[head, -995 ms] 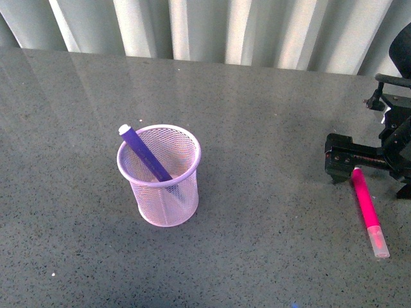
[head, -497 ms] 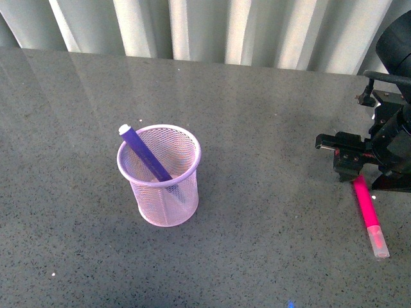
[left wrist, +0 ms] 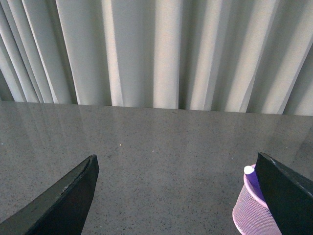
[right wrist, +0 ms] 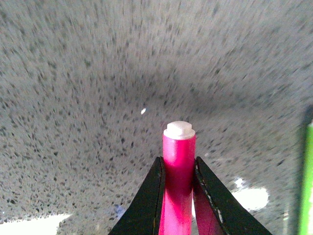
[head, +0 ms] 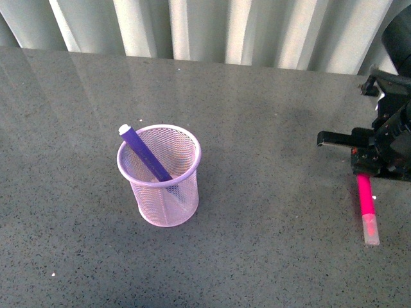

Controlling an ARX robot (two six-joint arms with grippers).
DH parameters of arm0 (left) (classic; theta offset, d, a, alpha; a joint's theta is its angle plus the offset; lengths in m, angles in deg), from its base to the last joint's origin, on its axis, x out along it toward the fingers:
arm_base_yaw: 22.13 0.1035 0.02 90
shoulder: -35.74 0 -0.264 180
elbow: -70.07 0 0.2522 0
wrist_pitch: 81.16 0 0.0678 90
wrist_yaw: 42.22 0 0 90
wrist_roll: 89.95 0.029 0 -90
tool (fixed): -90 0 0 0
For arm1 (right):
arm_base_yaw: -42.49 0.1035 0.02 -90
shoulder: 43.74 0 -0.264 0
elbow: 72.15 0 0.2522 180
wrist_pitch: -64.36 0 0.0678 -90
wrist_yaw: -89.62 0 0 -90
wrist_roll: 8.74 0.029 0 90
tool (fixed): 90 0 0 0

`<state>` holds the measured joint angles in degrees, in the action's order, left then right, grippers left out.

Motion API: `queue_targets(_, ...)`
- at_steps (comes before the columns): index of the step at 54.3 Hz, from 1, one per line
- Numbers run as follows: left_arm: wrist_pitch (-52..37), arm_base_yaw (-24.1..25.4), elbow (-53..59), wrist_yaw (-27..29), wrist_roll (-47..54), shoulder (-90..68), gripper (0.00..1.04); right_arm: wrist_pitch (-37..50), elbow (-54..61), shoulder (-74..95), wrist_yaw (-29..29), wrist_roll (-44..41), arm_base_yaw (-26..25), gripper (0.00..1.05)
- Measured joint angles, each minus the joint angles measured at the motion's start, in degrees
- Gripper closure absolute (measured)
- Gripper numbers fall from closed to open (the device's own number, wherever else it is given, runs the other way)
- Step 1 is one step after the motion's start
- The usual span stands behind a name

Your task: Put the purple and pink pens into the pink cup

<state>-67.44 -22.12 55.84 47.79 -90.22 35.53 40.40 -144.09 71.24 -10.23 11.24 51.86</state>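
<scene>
The dark purple marker pen with a white end [head: 146, 156] already leans inside the pale pink wire-mesh cup [head: 168, 192], its tip poking above the rolled rim, so half the task looks done. The right gripper [right wrist: 178, 164] is clamped on the hot pink marker pen [head: 365, 200] close to its white end. This leaves the translucent cap end pointing down toward the grey speckled bench [head: 270, 96], and that high hold should let the long free part enter the cup first. The cup stands well apart to the left, with nothing on the bench between. The leaning purple pen takes up part of the mouth. The left gripper [left wrist: 176, 164] is spread and holds nothing, well back from the cup. A green strip [right wrist: 306, 181] beside the pink pen cannot be identified.
</scene>
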Motion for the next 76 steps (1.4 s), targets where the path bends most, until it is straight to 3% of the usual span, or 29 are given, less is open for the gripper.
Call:
queue_targets(15, 0.0, 0.0, 0.0, 0.0, 0.0, 0.0, 0.07, 15.6, 5.5, -11.6, -3.0, -10.0, 0.9, 0.93)
queue_targets(21, 0.0, 0.0, 0.0, 0.0, 0.0, 0.0, 0.07, 24.7, 8.0, -15.8, 0.9, -13.7, 2.3, 0.93)
queue_targets(29, 0.0, 0.0, 0.0, 0.0, 0.0, 0.0, 0.07, 38.4, 12.5, -20.5, 10.6, -19.3, 6.6, 0.93)
queue_targets(44, 0.0, 0.0, 0.0, 0.0, 0.0, 0.0, 0.07, 58.6, 18.1, -19.9, 18.3, -28.1, 15.6, 0.93)
queue_targets(59, 0.0, 0.0, 0.0, 0.0, 0.0, 0.0, 0.07, 66.0, 17.6, -16.1, 19.5, -22.8, 22.2, 0.93)
queue_targets(76, 0.0, 0.0, 0.0, 0.0, 0.0, 0.0, 0.07, 66.9, 14.7, -10.7, 19.6, -21.0, 26.4, 0.93)
